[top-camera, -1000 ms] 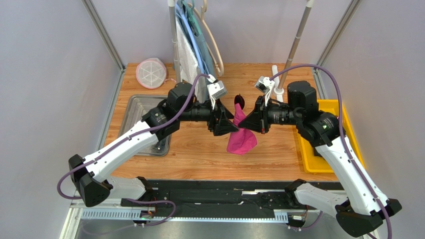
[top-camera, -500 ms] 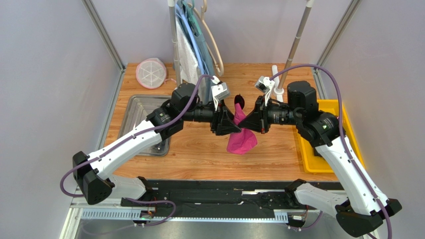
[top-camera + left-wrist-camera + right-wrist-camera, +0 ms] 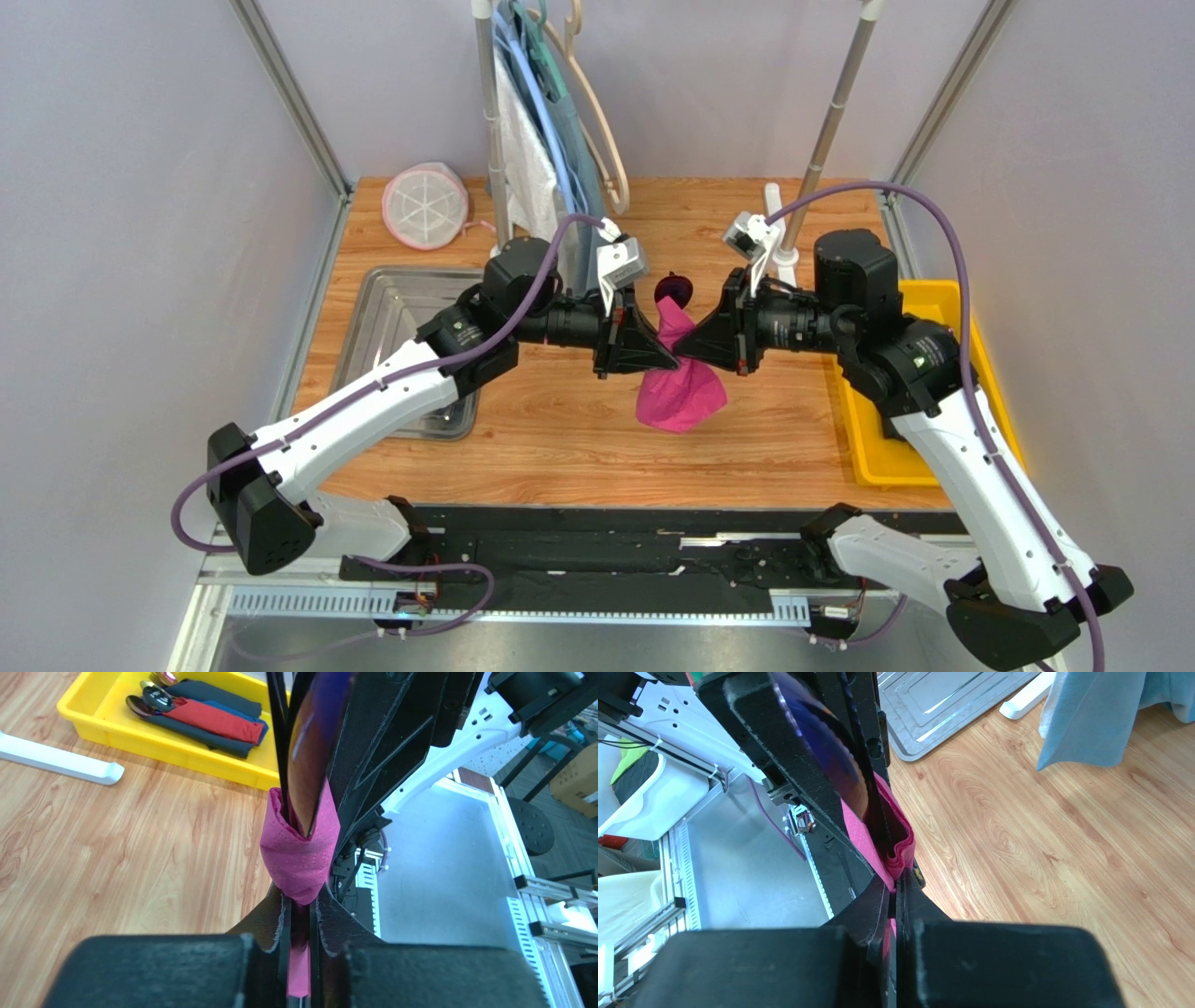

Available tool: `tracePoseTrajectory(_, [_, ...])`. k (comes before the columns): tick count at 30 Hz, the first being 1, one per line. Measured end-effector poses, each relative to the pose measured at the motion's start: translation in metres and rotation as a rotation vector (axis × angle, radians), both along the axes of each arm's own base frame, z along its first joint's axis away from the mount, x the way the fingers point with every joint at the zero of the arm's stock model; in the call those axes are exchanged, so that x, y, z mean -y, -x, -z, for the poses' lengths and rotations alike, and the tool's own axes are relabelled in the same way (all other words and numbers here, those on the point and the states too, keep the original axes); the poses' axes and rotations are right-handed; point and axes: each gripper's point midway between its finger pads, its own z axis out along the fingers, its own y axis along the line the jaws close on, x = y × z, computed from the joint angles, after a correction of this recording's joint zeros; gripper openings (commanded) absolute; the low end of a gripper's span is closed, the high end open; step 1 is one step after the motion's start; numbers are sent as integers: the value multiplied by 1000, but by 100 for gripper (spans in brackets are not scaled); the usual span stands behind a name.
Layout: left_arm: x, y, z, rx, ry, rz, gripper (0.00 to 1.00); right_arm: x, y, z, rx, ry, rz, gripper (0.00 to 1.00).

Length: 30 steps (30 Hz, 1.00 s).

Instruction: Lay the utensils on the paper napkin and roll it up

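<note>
Black and almost fully closed, the left claw [image 3: 638, 346] reaches in from centre-left of the top view. Its forearm is level above the wooden bench [image 3: 561, 420], and it pinches one side of the thin magenta-pink paper napkin [image 3: 680, 395]. The napkin hangs mid-frame, clear of the bench, wrapped as a loose tube around the slim glossy dark-purple utensils [image 3: 673, 290], whose rounded spoon bowl pokes out of its upper end. From centre-right the right claw [image 3: 711, 343] mirrors that pose, forearm level, fingers pressed nearly together on the napkin's other side. The rolling looks still under way, and the lower end seems slack. The next move probably calls for the right claw to release and grip the napkin's loose edge again to go on wrapping, while the left holds the bundle without the cutlery slipping out. In the left wrist view, red and dark blue bundles [image 3: 210, 721] lie in the yellow plastic tray.
</note>
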Motion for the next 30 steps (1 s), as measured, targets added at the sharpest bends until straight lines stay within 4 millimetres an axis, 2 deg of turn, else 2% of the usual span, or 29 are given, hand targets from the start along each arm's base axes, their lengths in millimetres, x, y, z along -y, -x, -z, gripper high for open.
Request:
tracePoseTrajectory(2, [0,0,0,2,7,4,0,1,0,-1,3,-1,5,3])
tracePoseTrajectory(4, [0,0,-1,3,20,4,0,1,1,-1,3,-3,7,20])
tracePoseTrajectory(5, [0,1,-1,1,30,7,0,1,1,-2,1,-4,9,35])
tracePoseTrajectory(7, [-6,-2,3,-19,41,0,0,1,2,-4,5,-13,11,51])
tracePoseTrajectory(8, [-8,-3,6,-33,38,-6,0,2,2,-7,13,-18,15,64])
tracePoseTrajectory(12, [-17,-11,17,-87,31,-26,0,8,7,-16,59,-34,28,71])
tracePoseTrajectory(15, [-20,-13,13,-96,45,-29,0,13,14,-20,98,-38,27,72])
tracePoseTrajectory(18, [-24,-6,0,-85,76,-15,0,18,21,-12,108,-23,19,69])
tracePoseTrajectory(20, [-28,-1,-11,-73,103,-3,0,21,24,0,97,-1,12,64])
tracePoseTrajectory(21, [-30,1,-17,-66,117,3,0,22,25,5,93,8,8,59])
tracePoseTrajectory(22, [-31,4,-22,-60,131,12,0,22,26,11,85,20,4,48])
tracePoseTrajectory(24, [-33,8,-30,-47,154,26,0,23,26,22,70,44,-2,38])
tracePoseTrajectory(27, [-35,13,-36,-43,169,44,0,24,27,29,64,64,-13,5])
tracePoseTrajectory(28, [-35,14,-37,-41,172,48,0,24,28,29,61,63,-15,0])
tracePoseTrajectory(30, [-36,16,-38,-40,174,54,0,25,28,29,77,67,-24,0])
